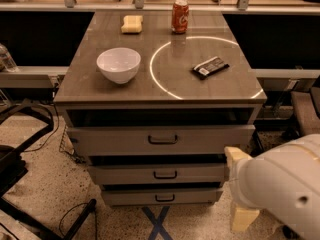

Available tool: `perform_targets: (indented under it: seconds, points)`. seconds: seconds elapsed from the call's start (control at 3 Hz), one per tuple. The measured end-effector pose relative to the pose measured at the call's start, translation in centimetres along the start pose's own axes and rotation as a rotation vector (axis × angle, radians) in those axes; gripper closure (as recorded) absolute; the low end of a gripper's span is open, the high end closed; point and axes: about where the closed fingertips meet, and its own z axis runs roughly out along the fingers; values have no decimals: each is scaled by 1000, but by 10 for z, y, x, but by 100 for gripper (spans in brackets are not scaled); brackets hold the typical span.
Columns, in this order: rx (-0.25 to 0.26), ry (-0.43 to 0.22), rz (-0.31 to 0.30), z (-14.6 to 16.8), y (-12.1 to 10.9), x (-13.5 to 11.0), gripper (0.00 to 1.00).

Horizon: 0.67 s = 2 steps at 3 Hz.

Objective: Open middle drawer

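the middle drawer (190,174) is the second of three fronts under the counter's front edge, a wide, shallow grey-beige panel with a small dark bar handle (165,174) at its centre. its front sits further back than the taller top drawer (160,140) above it, with a dark gap between the two. the bottom drawer (162,197) below it is set further back again and has the same kind of handle.

the gripper (235,186) is down below the counter's front right corner, just beside the right ends of the middle and bottom drawers. its two cream fingers are spread wide apart and pinch nothing: the upper finger (233,155) is level with the gap above the middle drawer, and the lower one (243,218) hangs near the floor. whether the upper finger touches the drawer front cannot be told. the bulky white arm (285,189) fills the lower right of the view behind them.

on the counter (90,79), a white bowl (118,64) stands near the left edge, about midway back. a dark wrapped snack bar (210,67) lies toward the right edge, inside a thin bright ring (151,66) marked on the surface. a red soda can (180,16) stands upright near the back edge, and a yellow sponge (132,24) lies just to its left. on the speckled floor before the drawers is a blue tape cross (159,223).
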Motion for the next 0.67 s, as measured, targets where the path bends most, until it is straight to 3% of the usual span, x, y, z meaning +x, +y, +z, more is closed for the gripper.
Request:
perform_targets:
  seconds: [0.33,0.67]
  points:
    - [-33,40,-65,48,23,-12,0]
    - [-112,53,-100,117,50,-12,0]
